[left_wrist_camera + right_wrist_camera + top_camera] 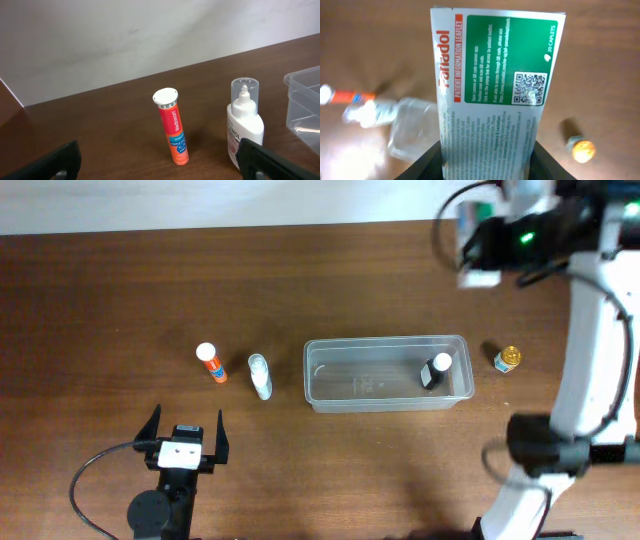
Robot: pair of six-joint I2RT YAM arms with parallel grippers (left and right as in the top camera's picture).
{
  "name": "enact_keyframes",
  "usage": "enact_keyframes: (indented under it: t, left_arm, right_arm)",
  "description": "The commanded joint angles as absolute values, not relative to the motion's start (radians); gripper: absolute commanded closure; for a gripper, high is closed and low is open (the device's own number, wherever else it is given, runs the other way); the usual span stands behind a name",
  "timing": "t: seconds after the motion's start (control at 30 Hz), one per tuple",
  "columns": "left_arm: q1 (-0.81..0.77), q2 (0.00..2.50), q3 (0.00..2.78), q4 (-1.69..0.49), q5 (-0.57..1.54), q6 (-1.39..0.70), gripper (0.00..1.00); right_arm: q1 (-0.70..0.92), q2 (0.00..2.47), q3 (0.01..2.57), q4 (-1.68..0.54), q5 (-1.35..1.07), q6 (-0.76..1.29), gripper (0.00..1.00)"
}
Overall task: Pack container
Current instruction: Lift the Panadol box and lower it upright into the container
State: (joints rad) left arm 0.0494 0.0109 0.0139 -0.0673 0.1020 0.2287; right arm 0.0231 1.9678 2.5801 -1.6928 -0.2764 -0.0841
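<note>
The clear plastic container (388, 395) stands mid-table with a small dark bottle with a white cap (436, 370) inside at its right end. My right gripper (478, 252) is raised above the far right of the table, shut on a white and green Panadol box (495, 90); the wrist view (487, 160) shows the box between its fingers, with the container (412, 132) blurred below. My left gripper (187, 435) is open and empty near the front left; in its wrist view (160, 171) it faces an orange tube (172, 127) and a white bottle (245, 125).
The orange tube (211, 363) and the white bottle with a clear cap (261, 376) stand left of the container. A small bottle with a gold cap (508, 359) stands right of it, also in the right wrist view (582, 149). The container's corner (305, 100) shows at the left wrist view's right.
</note>
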Motion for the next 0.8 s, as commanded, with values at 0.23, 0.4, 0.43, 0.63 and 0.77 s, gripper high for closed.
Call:
enact_keyframes:
  t: [0.23, 0.4, 0.43, 0.63, 0.77]
  left_arm:
    - [0.055, 0.006, 0.01, -0.069, 0.116, 0.241, 0.0]
    - [0.055, 0.006, 0.01, -0.069, 0.116, 0.241, 0.0]
    - [0.055, 0.006, 0.01, -0.069, 0.116, 0.241, 0.0]
    - [0.055, 0.006, 0.01, -0.069, 0.116, 0.241, 0.0]
    - [0.055, 0.006, 0.01, -0.069, 0.116, 0.241, 0.0]
  right_arm:
    - [0.331, 1.808, 2.025, -1.679, -0.115, 0.044, 0.57]
    - [0.375, 1.808, 1.802, -1.549, -0.116, 0.069, 0.57]
    - [0.375, 1.808, 1.769, -1.522, -0.116, 0.068, 0.54]
    - [0.366, 1.808, 1.634, -1.375, -0.115, 0.025, 0.53]
    - [0.365, 1.809, 1.607, -1.31, -0.114, -0.008, 0.53]
